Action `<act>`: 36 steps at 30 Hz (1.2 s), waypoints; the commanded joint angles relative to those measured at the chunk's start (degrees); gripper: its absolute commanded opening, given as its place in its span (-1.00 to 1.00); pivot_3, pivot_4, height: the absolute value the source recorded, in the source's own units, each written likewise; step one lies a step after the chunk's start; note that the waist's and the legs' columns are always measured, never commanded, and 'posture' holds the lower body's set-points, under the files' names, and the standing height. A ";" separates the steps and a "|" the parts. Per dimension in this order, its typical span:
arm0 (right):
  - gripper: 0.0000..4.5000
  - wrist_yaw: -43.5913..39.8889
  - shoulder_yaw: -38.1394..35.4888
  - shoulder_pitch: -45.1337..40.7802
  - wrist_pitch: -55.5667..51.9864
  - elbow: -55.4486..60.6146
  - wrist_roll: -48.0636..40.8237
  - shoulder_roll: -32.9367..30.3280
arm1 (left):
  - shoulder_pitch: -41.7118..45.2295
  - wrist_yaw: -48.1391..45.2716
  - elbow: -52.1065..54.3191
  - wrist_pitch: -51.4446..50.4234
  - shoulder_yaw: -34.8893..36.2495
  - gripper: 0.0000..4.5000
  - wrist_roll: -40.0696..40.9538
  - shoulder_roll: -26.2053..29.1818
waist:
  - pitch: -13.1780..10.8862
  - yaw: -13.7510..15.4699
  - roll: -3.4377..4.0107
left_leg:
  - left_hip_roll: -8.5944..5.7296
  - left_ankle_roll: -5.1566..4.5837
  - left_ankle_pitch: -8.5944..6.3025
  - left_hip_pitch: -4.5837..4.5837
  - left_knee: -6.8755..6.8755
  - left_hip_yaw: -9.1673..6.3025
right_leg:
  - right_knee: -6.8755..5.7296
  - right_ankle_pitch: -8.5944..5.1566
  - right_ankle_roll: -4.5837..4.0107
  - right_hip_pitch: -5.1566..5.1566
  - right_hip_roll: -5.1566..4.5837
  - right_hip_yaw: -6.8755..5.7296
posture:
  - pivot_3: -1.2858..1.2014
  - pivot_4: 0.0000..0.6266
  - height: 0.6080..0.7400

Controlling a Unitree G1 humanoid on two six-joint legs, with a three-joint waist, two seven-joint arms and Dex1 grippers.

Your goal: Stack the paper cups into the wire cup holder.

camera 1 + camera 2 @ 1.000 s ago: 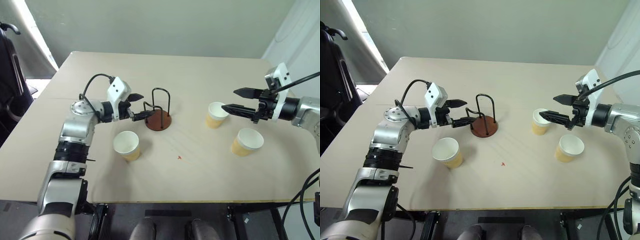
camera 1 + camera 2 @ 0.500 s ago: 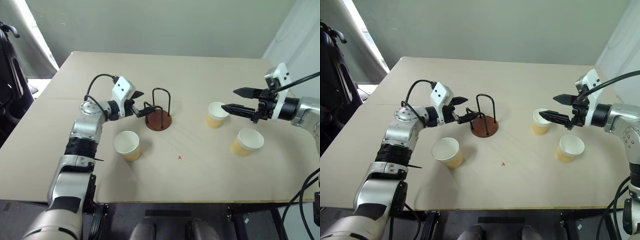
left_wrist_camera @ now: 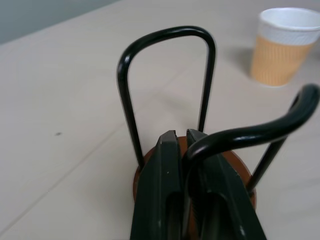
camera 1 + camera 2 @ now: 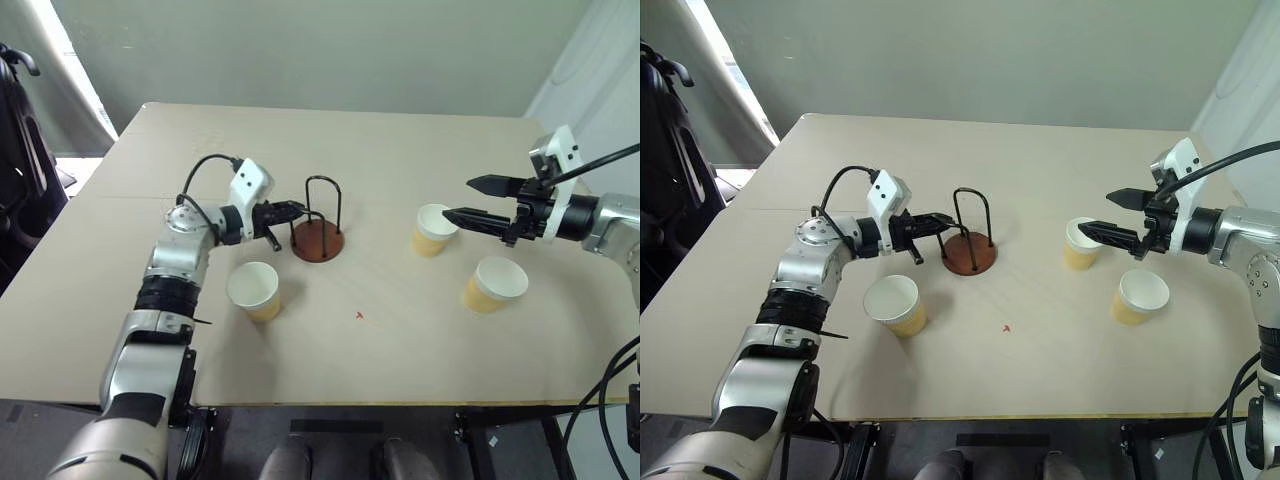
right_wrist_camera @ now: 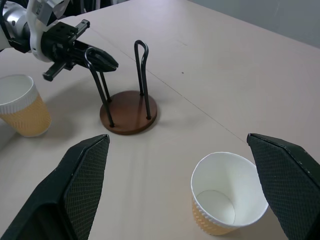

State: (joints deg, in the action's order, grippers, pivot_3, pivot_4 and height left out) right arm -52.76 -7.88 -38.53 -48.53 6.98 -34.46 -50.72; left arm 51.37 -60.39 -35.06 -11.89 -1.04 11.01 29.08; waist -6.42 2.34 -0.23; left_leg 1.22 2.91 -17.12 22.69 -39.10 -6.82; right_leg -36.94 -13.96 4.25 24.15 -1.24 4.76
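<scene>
Beige bench (image 4: pixel 400 150) carrying the black wire cup holder on a reddish-brown disc (image 4: pixel 318 239); left tool (image 4: pixel 290 211) clamped on its near loop. Right tool (image 4: pixel 470 199) spread wide over one tan paper cup (image 4: pixel 431 229).

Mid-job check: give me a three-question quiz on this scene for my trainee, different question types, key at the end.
1. True or false: a paper cup already sits inside the wire cup holder.
2. What is the left hand shut on?
A. a cup rim
B. a wire loop of the holder
C. nothing
3. How many paper cups stand on the table?

Key:
1. False.
2. B.
3. Three: near cup, middle cup, right cup.
</scene>
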 commanded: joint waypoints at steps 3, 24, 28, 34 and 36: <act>1.00 -3.04 -0.75 2.25 2.27 0.79 1.56 -4.40 | -0.99 -6.31 8.05 -4.71 -0.22 -0.99 3.23 1.70 | 0.00 0.27 0.00 | 0.00 0.00 0.00 0.01 0.00 0.00 | -0.02 0.00 0.00 -0.01 0.00 0.00 | 0.03 -0.52 1.00; 1.00 -6.95 -5.36 8.86 2.24 2.47 0.66 -11.10 | 3.01 -15.49 20.68 -12.72 -7.86 -0.99 6.10 -2.37 | 0.00 0.83 -0.01 | 0.03 -0.04 0.00 0.00 -0.08 0.12 | -0.04 0.01 0.11 -0.13 -0.01 0.03 | 0.03 -0.52 1.00; 1.00 -7.63 -6.65 9.71 2.88 1.84 1.10 -13.20 | 3.07 -19.13 21.25 -12.39 -10.95 -0.99 5.64 -2.10 | 0.00 0.88 -0.01 | 0.05 -0.05 -0.01 -0.01 -0.08 0.15 | -0.05 0.01 0.11 -0.14 -0.01 0.04 | 0.03 -0.52 1.00; 1.00 -6.99 -9.44 11.87 2.03 3.39 0.08 -14.06 | 2.04 -22.02 22.76 -12.08 -13.76 -0.99 5.38 -1.69 | 0.00 0.94 -0.01 | 0.05 -0.07 -0.02 -0.01 -0.10 0.16 | -0.05 0.01 0.13 -0.16 -0.01 0.05 | 0.03 -0.52 1.00; 1.00 -6.79 -10.15 12.85 1.45 4.57 -0.59 -13.89 | 1.75 -22.11 22.89 -11.81 -14.09 -0.99 5.20 -1.79 | 0.00 0.95 -0.01 | 0.05 -0.07 -0.02 -0.02 -0.10 0.18 | -0.05 0.01 0.14 -0.16 -0.01 0.05 | 0.03 -0.52 1.00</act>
State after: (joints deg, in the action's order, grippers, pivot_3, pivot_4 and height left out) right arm -59.85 -15.09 -25.57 -46.80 9.33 -33.78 -63.90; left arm 52.73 -82.17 -14.70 -24.58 -15.17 15.86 27.19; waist -6.42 3.28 -0.24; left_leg 1.28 2.84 -17.14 22.65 -39.19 -6.63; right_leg -36.99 -13.95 4.40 23.98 -1.25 4.82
